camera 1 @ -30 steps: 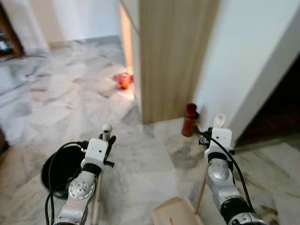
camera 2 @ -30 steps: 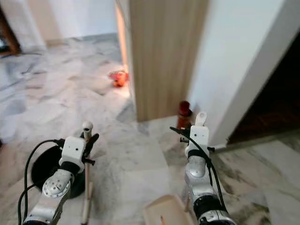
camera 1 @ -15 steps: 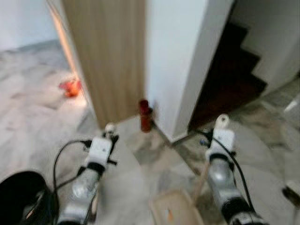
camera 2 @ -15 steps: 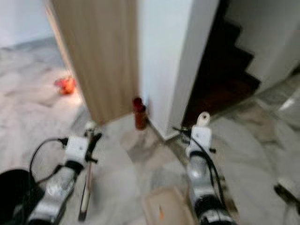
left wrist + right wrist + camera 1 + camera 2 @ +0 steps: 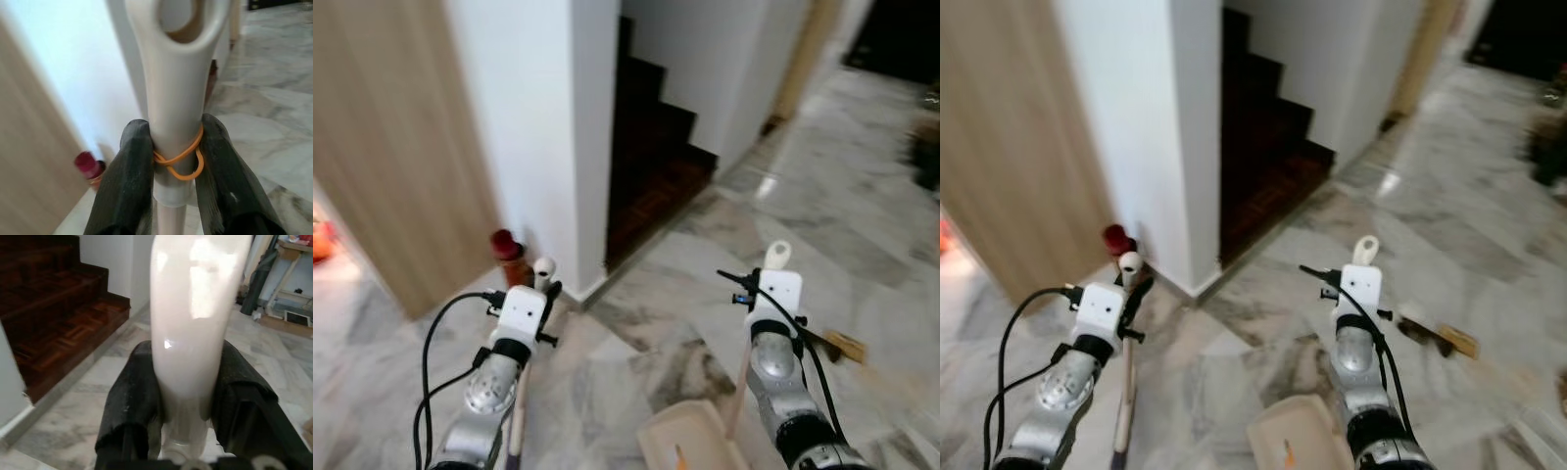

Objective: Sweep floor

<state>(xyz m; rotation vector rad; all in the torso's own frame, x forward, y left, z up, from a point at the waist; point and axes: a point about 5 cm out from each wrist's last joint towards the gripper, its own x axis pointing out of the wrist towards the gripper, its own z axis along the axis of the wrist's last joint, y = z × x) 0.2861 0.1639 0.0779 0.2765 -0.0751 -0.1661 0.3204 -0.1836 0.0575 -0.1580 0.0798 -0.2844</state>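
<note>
My left gripper (image 5: 176, 164) is shut on the cream top of a broom handle (image 5: 176, 88), which has an orange rubber band around it. In the left eye view that gripper (image 5: 544, 292) is low on the left, and the broom's stick (image 5: 1124, 392) runs down to the floor. My right gripper (image 5: 188, 404) is shut on the pale dustpan handle (image 5: 195, 308). It (image 5: 759, 278) stands on the right, with the beige dustpan (image 5: 690, 443) on the marble floor below it. A small orange scrap (image 5: 1285, 452) lies in the pan.
A white wall corner (image 5: 553, 127) is straight ahead, with dark wooden stairs (image 5: 651, 147) behind it and a wood panel (image 5: 391, 147) to the left. A red-capped bottle (image 5: 506, 255) stands at the wall's foot. A small wooden object (image 5: 1438, 331) lies on the floor to the right.
The camera has swung to the right: the black bin slid out to the left, the orange object slid to the left edge, and the stairs and right-hand floor came in. Both grippers keep their hold.
</note>
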